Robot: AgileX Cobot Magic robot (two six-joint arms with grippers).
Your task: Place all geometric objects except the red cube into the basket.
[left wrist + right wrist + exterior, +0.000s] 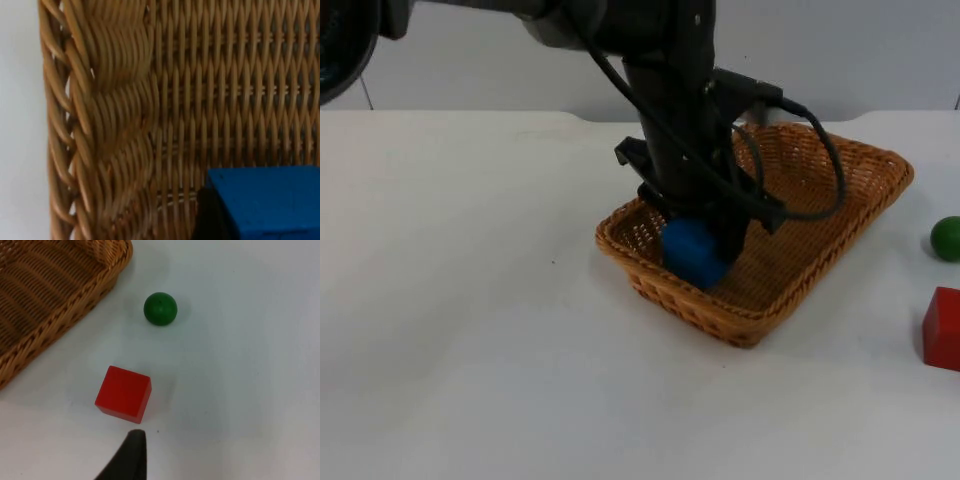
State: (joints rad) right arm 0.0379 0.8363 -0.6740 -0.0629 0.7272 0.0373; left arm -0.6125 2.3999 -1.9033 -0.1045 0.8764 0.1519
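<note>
Basket [840,190] on white table [470,330] — left pincer [705,250] grasps blue block [692,252].

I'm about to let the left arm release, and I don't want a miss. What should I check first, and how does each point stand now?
1. Blue block is over the basket, inside its rim: ok.
2. Left gripper is holding the block: ok.
3. Block is resting on the basket floor: cannot tell.
4. Green ball is outside the basket, on the table: not ok, it goes in next.
5. Red cube is on the table, apart from the basket: ok.
6. Right gripper waits near the cube, away from the basket: ok.
</note>
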